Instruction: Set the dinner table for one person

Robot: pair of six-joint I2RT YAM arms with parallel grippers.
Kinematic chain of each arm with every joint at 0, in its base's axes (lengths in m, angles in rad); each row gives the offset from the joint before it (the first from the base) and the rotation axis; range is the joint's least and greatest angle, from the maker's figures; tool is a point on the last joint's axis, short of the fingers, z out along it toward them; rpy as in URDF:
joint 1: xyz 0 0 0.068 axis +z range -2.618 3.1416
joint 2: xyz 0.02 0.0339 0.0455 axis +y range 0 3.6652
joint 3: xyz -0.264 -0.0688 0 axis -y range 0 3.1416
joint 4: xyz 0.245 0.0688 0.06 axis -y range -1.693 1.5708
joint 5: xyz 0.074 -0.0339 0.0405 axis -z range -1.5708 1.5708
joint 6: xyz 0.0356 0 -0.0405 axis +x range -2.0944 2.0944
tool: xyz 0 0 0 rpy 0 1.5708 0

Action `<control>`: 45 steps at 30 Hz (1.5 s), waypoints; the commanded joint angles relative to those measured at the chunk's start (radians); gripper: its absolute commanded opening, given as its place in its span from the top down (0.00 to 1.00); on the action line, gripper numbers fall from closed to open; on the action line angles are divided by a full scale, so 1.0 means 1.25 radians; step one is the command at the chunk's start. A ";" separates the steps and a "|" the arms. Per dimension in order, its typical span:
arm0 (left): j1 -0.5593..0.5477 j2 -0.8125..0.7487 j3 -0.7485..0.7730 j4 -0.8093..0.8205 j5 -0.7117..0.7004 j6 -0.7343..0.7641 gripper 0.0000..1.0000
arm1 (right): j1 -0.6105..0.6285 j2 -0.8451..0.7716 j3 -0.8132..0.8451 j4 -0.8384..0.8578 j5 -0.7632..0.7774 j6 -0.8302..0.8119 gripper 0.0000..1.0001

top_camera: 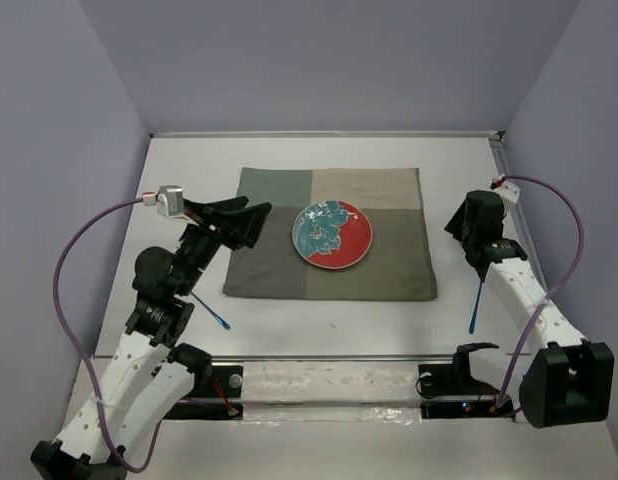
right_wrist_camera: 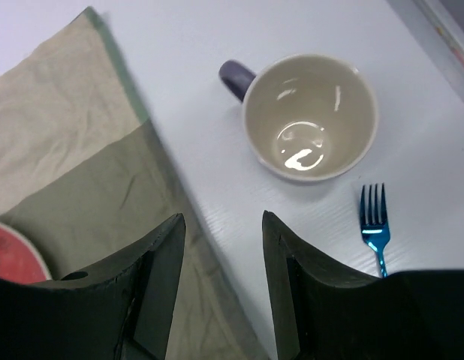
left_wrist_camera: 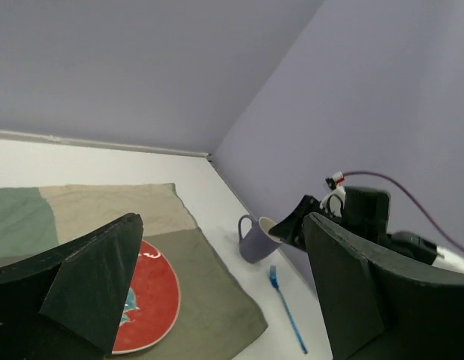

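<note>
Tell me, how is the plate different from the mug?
The plate is flat and red with a teal pattern; the mug is deep, purple outside and cream inside. The mug has a handle; the plate has none. The plate lies on the placemat; the mug stands on the bare table beside the placemat. Both are round and empty.

Top view looks down over the whole dinner table (top_camera: 329, 325); both closer wrist views share the mug (right_wrist_camera: 311, 112) and fork (right_wrist_camera: 373, 217).
</note>
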 commanded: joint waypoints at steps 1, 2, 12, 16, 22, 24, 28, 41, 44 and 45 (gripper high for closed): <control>-0.002 -0.066 0.055 -0.168 0.043 0.165 0.01 | -0.038 0.037 0.081 0.056 0.029 -0.001 0.49; -0.002 -0.075 0.056 -0.189 0.035 0.190 0.01 | -0.048 0.047 0.089 0.055 0.026 -0.005 0.49; -0.039 -0.112 0.066 -0.298 -0.004 0.351 0.01 | -0.098 0.196 0.160 0.033 -0.029 -0.036 0.48; -0.065 -0.124 0.063 -0.311 -0.016 0.353 0.01 | -0.105 0.241 0.185 0.008 -0.015 -0.044 0.50; -0.078 -0.134 0.062 -0.310 -0.011 0.351 0.01 | -0.112 0.304 0.200 0.007 -0.057 -0.046 0.61; -0.080 -0.135 0.062 -0.310 -0.011 0.350 0.01 | -0.112 0.329 0.205 0.008 -0.053 -0.045 0.70; -0.083 -0.135 0.062 -0.311 -0.011 0.348 0.01 | -0.112 0.329 0.212 0.007 -0.021 -0.047 0.92; -0.076 -0.124 0.060 -0.310 -0.016 0.348 0.01 | 0.036 0.291 0.378 0.046 -0.037 -0.174 1.00; -0.070 -0.122 0.058 -0.306 -0.015 0.348 0.01 | 0.079 0.363 0.451 0.056 -0.080 -0.207 1.00; -0.069 -0.120 0.058 -0.305 -0.013 0.347 0.01 | 0.089 0.388 0.477 0.049 -0.089 -0.229 1.00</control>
